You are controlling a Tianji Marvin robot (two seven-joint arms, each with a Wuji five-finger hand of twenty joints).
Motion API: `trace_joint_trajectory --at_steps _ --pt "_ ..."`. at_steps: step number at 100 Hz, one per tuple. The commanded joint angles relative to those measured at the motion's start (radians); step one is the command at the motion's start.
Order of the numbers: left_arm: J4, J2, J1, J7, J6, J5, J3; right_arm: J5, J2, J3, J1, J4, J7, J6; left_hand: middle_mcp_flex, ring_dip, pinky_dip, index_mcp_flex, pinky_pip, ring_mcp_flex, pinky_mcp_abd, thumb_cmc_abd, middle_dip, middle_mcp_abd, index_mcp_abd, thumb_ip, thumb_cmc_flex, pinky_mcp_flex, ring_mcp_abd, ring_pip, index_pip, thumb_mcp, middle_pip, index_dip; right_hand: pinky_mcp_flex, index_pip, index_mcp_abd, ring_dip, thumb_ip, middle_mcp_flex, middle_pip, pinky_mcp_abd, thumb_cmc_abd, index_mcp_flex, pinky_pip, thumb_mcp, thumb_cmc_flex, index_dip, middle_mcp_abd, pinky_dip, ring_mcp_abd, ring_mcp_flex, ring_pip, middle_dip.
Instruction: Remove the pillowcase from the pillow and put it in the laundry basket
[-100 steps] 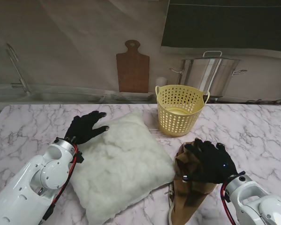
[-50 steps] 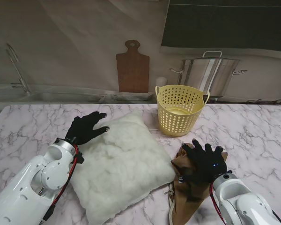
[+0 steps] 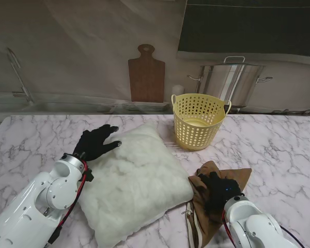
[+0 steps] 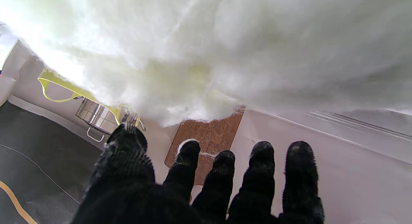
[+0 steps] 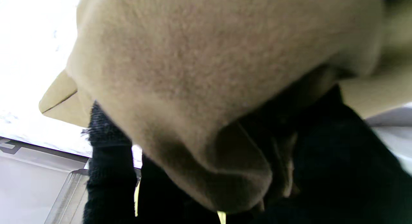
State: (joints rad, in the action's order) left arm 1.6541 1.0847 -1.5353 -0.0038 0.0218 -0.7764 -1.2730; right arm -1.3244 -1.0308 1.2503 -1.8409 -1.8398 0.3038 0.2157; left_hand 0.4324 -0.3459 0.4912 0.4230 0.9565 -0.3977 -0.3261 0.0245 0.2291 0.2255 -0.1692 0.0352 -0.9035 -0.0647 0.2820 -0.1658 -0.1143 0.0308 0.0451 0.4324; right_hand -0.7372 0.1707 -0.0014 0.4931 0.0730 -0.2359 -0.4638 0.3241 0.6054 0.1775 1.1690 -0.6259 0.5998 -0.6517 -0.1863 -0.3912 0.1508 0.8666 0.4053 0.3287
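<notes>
A bare white fluffy pillow (image 3: 137, 181) lies in the middle of the marble table (image 3: 284, 144); it fills the left wrist view (image 4: 225, 50). My left hand (image 3: 95, 142) rests open on the pillow's far left corner, its fingers (image 4: 260, 172) spread. To the right of the pillow lies the crumpled brown pillowcase (image 3: 235, 175). My right hand (image 3: 216, 188) sits on it with fingers curled into the cloth. The right wrist view shows bunched fabric (image 5: 209, 72) pinched in the black glove (image 5: 322, 172). Beyond the pillowcase stands the yellow laundry basket (image 3: 198, 121), upright.
Against the back wall, a wooden cutting board (image 3: 146, 75) leans and a steel pot (image 3: 232, 80) stands behind the basket. A sink with a faucet (image 3: 18, 77) is at the far left. The table's right part shows bare marble.
My right hand has come down and curled its fingers into the pillowcase, uncovering the cloth's far corner. The left hand and pillow have stayed put.
</notes>
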Motion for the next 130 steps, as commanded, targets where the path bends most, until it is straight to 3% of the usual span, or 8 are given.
trace_joint_trajectory --at_steps 1,7,11,20,34,47,89,130 --pt "-0.005 0.001 0.001 -0.015 -0.005 0.003 0.006 0.011 -0.002 -0.020 0.009 0.033 -0.036 0.031 -0.036 -0.007 0.015 -0.028 -0.535 0.009 -0.027 -0.036 -0.001 0.012 -0.009 -0.012 -0.007 0.021 0.002 0.009 0.013 0.007 -0.013 -0.015 -0.081 0.101 -0.059 0.072 -0.034 -0.020 -0.129 -0.102 0.052 0.046 0.071 -0.134 0.076 -0.044 -0.019 -0.031 -0.045 0.093 0.124 0.079" --pt "-0.006 0.001 0.001 -0.014 -0.005 0.001 0.007 0.015 -0.004 -0.031 0.015 0.043 -0.058 0.052 -0.036 -0.007 0.016 -0.028 -0.537 0.008 -0.028 -0.036 -0.001 0.012 -0.009 -0.012 -0.006 0.020 0.000 0.008 0.013 0.007 -0.013 -0.015 -0.146 0.203 -0.123 0.125 -0.032 -0.070 -0.231 -0.196 0.040 0.083 0.125 -0.255 0.123 -0.087 0.003 -0.052 -0.108 0.165 0.248 0.158" --pt "-0.007 0.001 0.002 -0.013 -0.005 0.000 0.008 0.032 -0.005 -0.038 0.018 0.048 -0.073 0.067 -0.037 -0.007 0.017 -0.029 -0.538 0.009 -0.029 -0.036 -0.001 0.013 -0.010 -0.012 -0.008 0.020 0.002 0.009 0.014 0.006 -0.013 -0.015 -0.181 0.267 -0.168 0.163 0.021 -0.115 -0.280 -0.239 0.057 0.115 0.161 -0.320 0.174 -0.118 0.023 -0.077 -0.132 0.204 0.321 0.205" --pt "-0.008 0.001 0.002 -0.011 -0.006 -0.001 0.008 0.044 -0.008 -0.046 0.024 0.061 -0.110 0.083 -0.037 -0.008 0.018 -0.028 -0.542 0.009 -0.029 -0.037 -0.001 0.012 -0.010 -0.012 -0.007 0.022 0.003 0.008 0.013 0.006 -0.013 -0.015 -0.244 0.412 -0.248 0.175 0.063 -0.270 -0.360 -0.278 0.049 0.222 0.205 -0.438 0.235 -0.163 0.082 -0.118 -0.192 0.269 0.483 0.311" --pt "-0.012 0.003 0.003 -0.001 -0.006 -0.001 0.011 0.066 -0.014 -0.049 0.030 0.074 -0.183 0.105 -0.036 -0.010 0.020 -0.030 -0.544 0.007 -0.027 -0.044 0.000 0.012 -0.012 -0.012 -0.009 0.020 0.001 0.006 0.014 0.006 -0.012 -0.015 -0.281 0.633 -0.267 0.197 0.130 -0.511 -0.398 -0.268 0.056 0.521 0.244 -0.436 0.310 -0.136 0.109 -0.130 -0.200 0.299 0.570 0.507" --pt "-0.010 0.003 0.002 -0.003 -0.011 -0.001 0.011 0.084 -0.025 -0.027 0.027 0.066 -0.274 0.112 -0.035 -0.011 0.023 -0.028 -0.543 0.006 -0.027 -0.044 0.000 0.012 -0.010 -0.012 -0.010 0.018 0.001 0.005 0.013 0.006 -0.012 -0.015 -0.300 0.720 -0.249 0.220 0.147 -0.557 -0.417 -0.270 0.038 0.691 0.269 -0.441 0.332 -0.099 0.109 -0.132 -0.204 0.325 0.584 0.531" --pt "-0.015 0.005 -0.003 0.001 -0.012 0.014 0.014 0.016 -0.039 0.100 0.064 -0.077 -0.348 0.044 -0.034 -0.014 0.031 -0.026 -0.538 0.006 -0.023 -0.050 0.001 0.014 -0.012 -0.013 -0.015 0.018 0.002 0.004 0.012 0.006 -0.012 -0.014 -0.304 0.730 -0.235 0.234 0.157 -0.566 -0.420 -0.272 0.020 0.723 0.276 -0.446 0.338 -0.083 0.103 -0.131 -0.213 0.334 0.583 0.544" --pt "-0.023 0.005 0.001 0.001 0.000 0.023 0.012 -0.022 -0.036 0.106 0.291 -0.087 -0.318 -0.046 -0.034 -0.015 0.032 -0.028 -0.534 0.005 -0.023 -0.053 0.002 0.011 -0.011 -0.012 -0.013 0.018 0.002 0.004 0.012 0.007 -0.012 -0.015 -0.302 0.737 -0.246 0.235 0.163 -0.559 -0.417 -0.274 0.005 0.730 0.268 -0.440 0.339 -0.088 0.110 -0.128 -0.221 0.333 0.568 0.550"
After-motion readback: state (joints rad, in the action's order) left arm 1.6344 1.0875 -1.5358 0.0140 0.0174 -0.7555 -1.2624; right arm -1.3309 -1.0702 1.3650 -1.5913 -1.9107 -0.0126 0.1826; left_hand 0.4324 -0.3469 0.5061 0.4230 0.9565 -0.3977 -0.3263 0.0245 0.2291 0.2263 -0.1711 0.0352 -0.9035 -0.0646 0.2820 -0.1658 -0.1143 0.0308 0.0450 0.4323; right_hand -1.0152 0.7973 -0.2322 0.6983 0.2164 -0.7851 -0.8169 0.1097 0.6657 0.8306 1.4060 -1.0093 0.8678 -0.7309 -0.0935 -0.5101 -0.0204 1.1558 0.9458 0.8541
